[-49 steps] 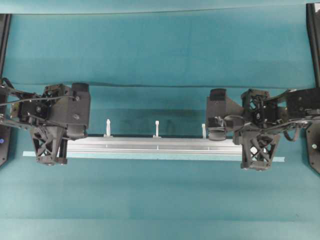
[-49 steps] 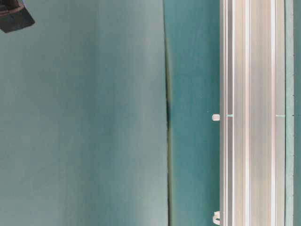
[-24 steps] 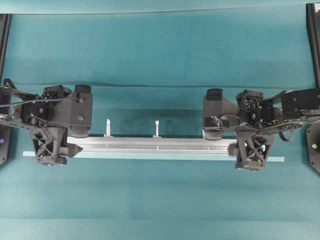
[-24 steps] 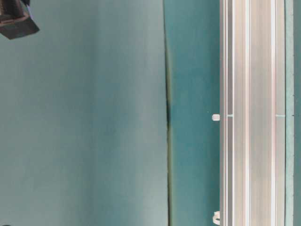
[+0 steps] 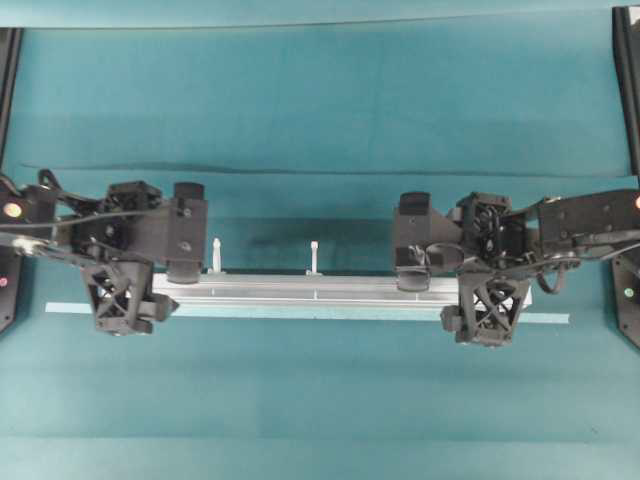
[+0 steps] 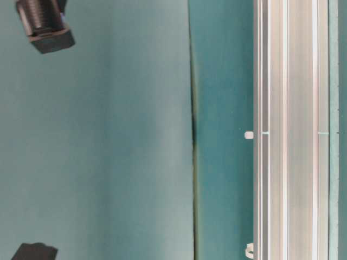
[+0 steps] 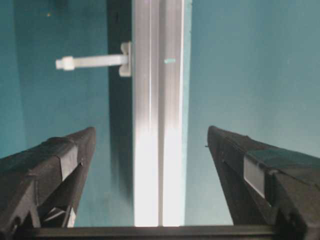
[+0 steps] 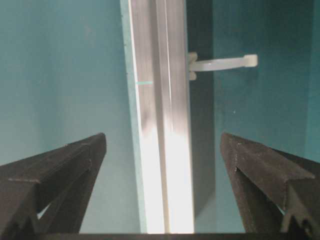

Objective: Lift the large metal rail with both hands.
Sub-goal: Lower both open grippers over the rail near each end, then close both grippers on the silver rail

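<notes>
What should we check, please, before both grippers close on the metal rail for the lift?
1. Left gripper open: ok, its fingers stand wide apart in the left wrist view.
2. Right gripper open: ok, likewise wide.
3. Large metal rail between each pair of fingers: ok, it runs up the middle of both wrist views with a gap on each side.
4. Rail lying flat on the teal mat: ok, straight and level in the overhead view.
5. White pegs clear of the fingers: ok in both wrist views.
6. Fingers low enough to grasp the rail: cannot tell.
</notes>
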`<state>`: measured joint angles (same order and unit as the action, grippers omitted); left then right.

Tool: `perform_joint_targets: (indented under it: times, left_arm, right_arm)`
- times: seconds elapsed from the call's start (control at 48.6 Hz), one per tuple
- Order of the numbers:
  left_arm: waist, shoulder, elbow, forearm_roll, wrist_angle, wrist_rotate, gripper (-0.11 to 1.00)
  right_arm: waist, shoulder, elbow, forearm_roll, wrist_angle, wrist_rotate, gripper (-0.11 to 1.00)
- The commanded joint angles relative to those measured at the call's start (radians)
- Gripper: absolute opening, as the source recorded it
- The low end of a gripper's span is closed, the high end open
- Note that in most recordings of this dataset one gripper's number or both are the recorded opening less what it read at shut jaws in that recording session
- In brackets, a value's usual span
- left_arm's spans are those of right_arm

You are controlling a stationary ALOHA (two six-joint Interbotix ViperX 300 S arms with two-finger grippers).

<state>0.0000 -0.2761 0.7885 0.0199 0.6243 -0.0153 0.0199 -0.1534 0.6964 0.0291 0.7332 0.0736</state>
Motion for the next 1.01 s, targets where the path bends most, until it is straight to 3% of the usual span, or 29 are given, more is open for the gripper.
perform_joint_targets:
  times: [0.0,0.699,0.987]
  left_arm:
    - [0.003,0.02,-0.006,0.002,-0.029,0.0,0.94]
    - [0.031,0.17,0.054,0.002,-0.215,-0.005,0.94]
    - [0.031,0.216,0.069,0.002,-0.238,-0.006,0.94]
  right_arm:
    - [0.003,0.014,0.006,-0.005,-0.025,0.0,0.97]
    - [0.003,0.126,0.067,-0.005,-0.176,-0.006,0.97]
    - [0.003,0.169,0.067,-0.005,-0.219,-0.011,0.97]
